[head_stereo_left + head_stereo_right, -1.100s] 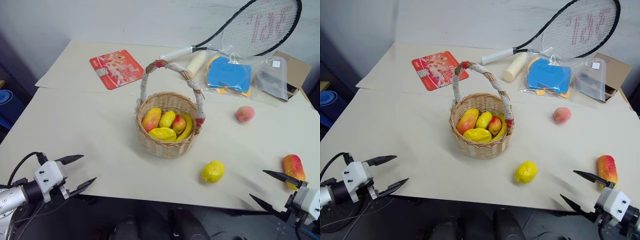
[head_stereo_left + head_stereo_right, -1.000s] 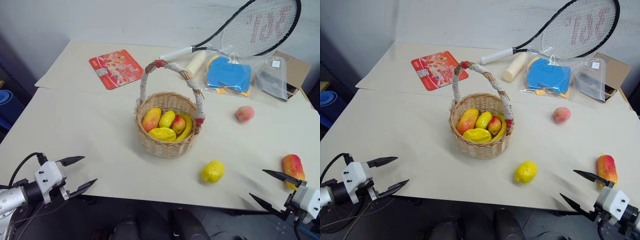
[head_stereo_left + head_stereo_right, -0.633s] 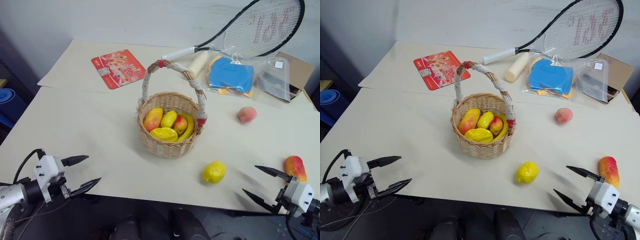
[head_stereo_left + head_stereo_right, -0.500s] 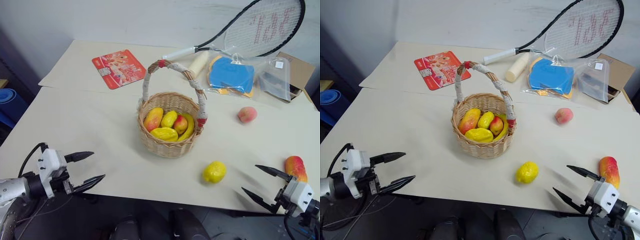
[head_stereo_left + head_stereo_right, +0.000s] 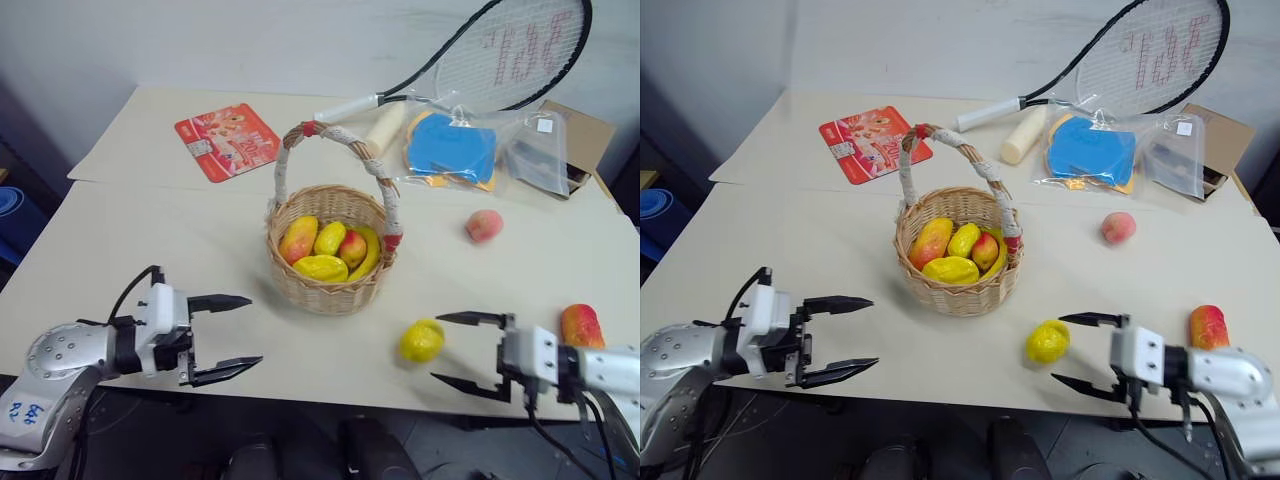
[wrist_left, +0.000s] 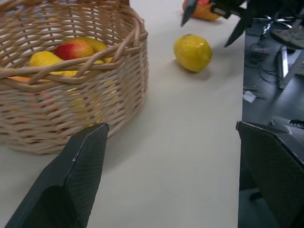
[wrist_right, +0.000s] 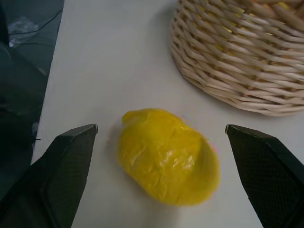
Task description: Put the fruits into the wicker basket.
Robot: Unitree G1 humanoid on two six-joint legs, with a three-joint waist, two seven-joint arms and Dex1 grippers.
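Ahead of right fingers (image 7: 71, 166), lemon (image 7: 168, 154)

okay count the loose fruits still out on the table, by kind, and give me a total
Lemon: 1
Peach: 1
Mango: 1
Total: 3

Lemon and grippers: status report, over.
Right gripper open, empty, facing the lemon. Left gripper open, empty, beside the wicker basket. Peach and mango on the table. Nothing between right gripper and lemon.
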